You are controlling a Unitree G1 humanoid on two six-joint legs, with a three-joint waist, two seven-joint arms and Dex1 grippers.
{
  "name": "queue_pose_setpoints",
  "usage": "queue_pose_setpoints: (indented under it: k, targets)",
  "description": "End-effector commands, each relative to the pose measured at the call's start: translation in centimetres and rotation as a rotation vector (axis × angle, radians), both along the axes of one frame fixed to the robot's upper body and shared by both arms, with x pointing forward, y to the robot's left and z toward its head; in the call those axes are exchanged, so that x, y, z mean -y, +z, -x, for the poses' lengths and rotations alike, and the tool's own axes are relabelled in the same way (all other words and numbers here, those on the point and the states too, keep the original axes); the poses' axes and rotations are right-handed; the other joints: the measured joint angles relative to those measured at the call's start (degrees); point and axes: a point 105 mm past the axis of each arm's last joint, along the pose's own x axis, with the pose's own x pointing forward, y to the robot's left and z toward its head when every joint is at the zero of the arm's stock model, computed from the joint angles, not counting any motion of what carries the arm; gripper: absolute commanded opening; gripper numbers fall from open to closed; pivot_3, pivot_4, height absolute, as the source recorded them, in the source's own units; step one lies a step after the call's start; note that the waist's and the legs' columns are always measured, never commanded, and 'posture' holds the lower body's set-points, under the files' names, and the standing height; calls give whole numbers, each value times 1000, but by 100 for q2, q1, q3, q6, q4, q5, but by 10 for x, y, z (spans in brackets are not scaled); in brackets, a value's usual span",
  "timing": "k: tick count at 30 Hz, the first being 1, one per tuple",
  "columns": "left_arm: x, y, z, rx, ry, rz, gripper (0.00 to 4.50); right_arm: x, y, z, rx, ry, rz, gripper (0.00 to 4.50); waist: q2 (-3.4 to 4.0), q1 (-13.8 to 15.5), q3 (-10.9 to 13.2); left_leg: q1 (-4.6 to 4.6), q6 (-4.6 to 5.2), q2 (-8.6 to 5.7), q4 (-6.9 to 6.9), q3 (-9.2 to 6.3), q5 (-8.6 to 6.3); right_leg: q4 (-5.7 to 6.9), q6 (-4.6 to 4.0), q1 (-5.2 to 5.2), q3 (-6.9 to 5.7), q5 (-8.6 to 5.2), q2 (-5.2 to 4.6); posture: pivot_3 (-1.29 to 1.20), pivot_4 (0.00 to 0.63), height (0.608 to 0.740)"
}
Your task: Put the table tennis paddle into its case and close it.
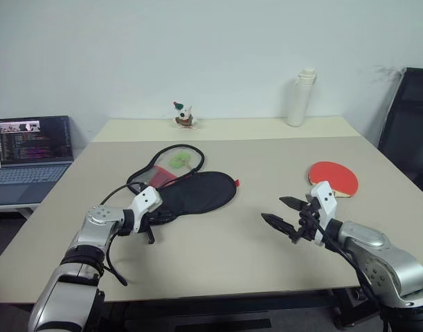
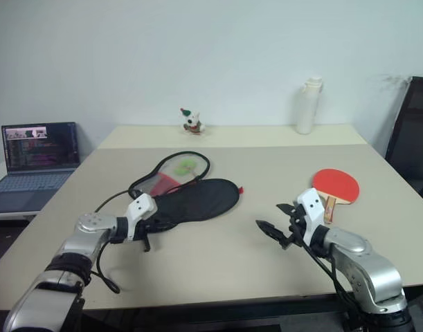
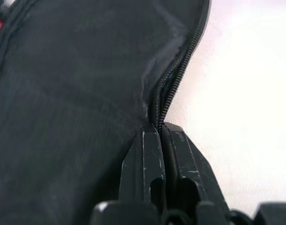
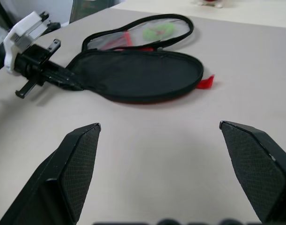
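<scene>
Two halves of the soft black-rimmed paddle-shaped case (image 1: 190, 190) lie spread open mid-table; the left gripper (image 1: 153, 219) pinches its narrow zipper end. Right gripper (image 1: 284, 215) hovers wide apart, empty. Red-faced wooden-handled table tennis paddle (image 1: 334, 178) lies beyond it.

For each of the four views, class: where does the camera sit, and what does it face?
Left and right eye views: on the head, looking down over the table; both arms show.
Left wrist view: along the left gripper, shut on the case.
Right wrist view: between the right gripper's open fingers, facing the case.
Shared: the case. The table tennis paddle shows from the head.
</scene>
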Motion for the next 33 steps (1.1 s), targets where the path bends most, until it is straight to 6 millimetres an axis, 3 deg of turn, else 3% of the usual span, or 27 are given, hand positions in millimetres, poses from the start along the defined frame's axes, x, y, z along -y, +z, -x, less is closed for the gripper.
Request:
queue_pose_setpoints:
  k: [1,5,10,17,20,25,27,33]
  targets:
    - [35,5,9,-21,-38,113,18,5,16,2,46,7,-12,4500,0,10,0,-8,0,6,-1,-4,0,-1,1,-3,-3,-2,-7,0,150,740]
    - [84,18,22,-43,-62,251,18,9,13,6,29,11,-2,4500,-8,97,5,-43,-2,-18,4,-18,-1,-19,11,-9,-3,-5,-40,0,150,740]
    - [139,36,23,-67,-46,381,18,10,10,9,11,22,9,4500,-15,160,9,-46,-2,-30,11,-18,-1,-31,25,-6,-3,1,-48,0,150,740]
    - [179,48,-1,-35,22,425,18,9,7,12,-5,33,13,4500,-17,148,10,-39,-2,-27,10,-20,-1,-26,24,-5,-6,1,-23,0,150,740]
    - [191,51,-5,-32,28,452,736,9,6,13,-5,30,18,4500,-18,142,10,-38,-2,-28,6,-17,-1,-30,24,-6,-5,1,-17,0,150,740]
    - [194,48,4,-25,-9,437,2559,9,3,12,-16,22,21,4500,-18,136,11,-39,-2,-27,5,-18,-1,-30,23,-7,-4,0,-14,0,150,740]
    - [181,49,9,-29,-35,443,3240,7,1,9,-30,7,17,4500,-18,123,11,-37,-2,-26,5,-17,-1,-28,23,-7,-4,0,-13,0,150,740]
    - [133,59,16,-16,-40,452,3240,0,-6,-9,-90,-62,-23,4500,-16,28,12,-32,-2,-17,5,-17,-1,-20,18,-8,-3,0,-12,0,150,740]
